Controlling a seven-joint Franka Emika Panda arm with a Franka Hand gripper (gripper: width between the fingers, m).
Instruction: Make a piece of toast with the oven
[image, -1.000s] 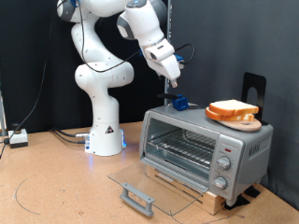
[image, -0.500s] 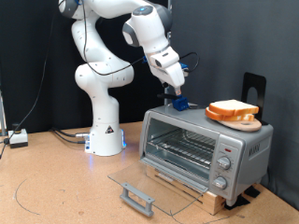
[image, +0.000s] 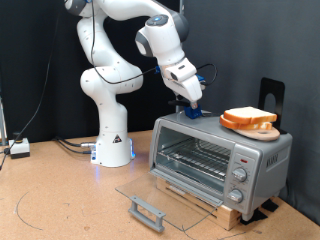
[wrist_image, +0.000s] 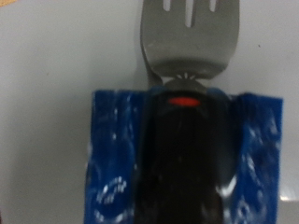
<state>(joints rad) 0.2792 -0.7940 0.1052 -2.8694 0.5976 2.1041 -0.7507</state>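
Note:
The silver oven (image: 222, 158) stands on a wooden base with its glass door (image: 160, 198) folded down flat and its wire rack (image: 195, 160) bare. Two bread slices lie stacked on the oven's top at the exterior view's right; the upper piece of toast (image: 247, 116) has a pale face and an orange-brown crust. My gripper (image: 190, 101) hangs just above a small blue object (image: 193, 113) on the oven's top left. The wrist view shows, very close, a silver fork head (wrist_image: 190, 33) on a black handle (wrist_image: 187, 159) seated in that blue piece (wrist_image: 117, 159). My fingers do not show there.
The white robot base (image: 112, 140) stands behind the oven at the exterior view's left, with cables and a small box (image: 18, 148) on the wooden table. A black stand (image: 271, 97) rises behind the oven. The door's grey bar handle (image: 147, 212) juts out towards the table's front.
My gripper has moved down and to the exterior view's right, closing in on the blue object on the oven's top. The toast and the oven door have not moved.

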